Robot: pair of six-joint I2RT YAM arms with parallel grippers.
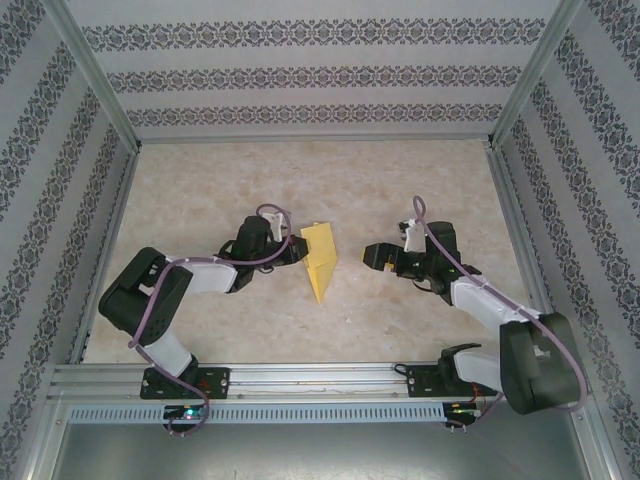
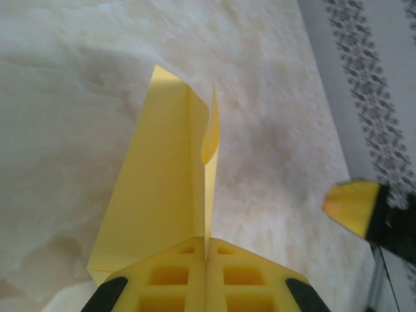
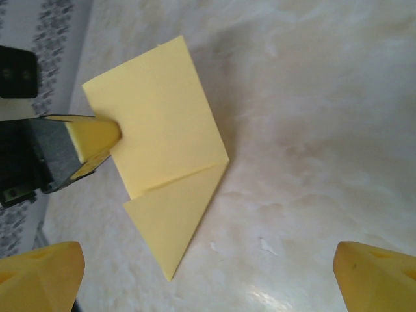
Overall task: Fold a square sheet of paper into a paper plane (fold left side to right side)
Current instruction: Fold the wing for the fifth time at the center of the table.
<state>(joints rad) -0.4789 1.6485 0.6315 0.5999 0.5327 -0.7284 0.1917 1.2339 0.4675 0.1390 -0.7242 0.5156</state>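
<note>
So the yellow sheet of paper (image 1: 321,262) sits about mid-table, between the two arms, and it's no flat square at this point. It's folded into a shape with a point aimed at the near edge and a wider, squared-off end toward the far side. In the right wrist view there's a clear diagonal crease where the triangular tip meets the rectangular part.

The left gripper (image 1: 292,247) reaches in from the left with its fingers pressed together on the paper's left edge, properly pinching it. On the left wrist camera the yellow fingertips (image 2: 175,273) meet with a thin flap of paper standing upright between them, and that flap curls a bit at its far end. The rest of the sheet slopes away to one side of it. The wide end looks lifted off the marbled table (image 1: 300,180) and throws a shadow on it. The pointed end sits low, but I honestly can't tell if it's touching the surface.

The right gripper (image 1: 372,255) is just to the right of the paper, not touching it, jaws spread wide with nothing held. In its own wrist view its yellow fingertips (image 3: 39,276) sit at the bottom corners, and the paper's point lies ahead between them.

Patterned wallpaper walls (image 1: 300,75) box in the table.
</note>
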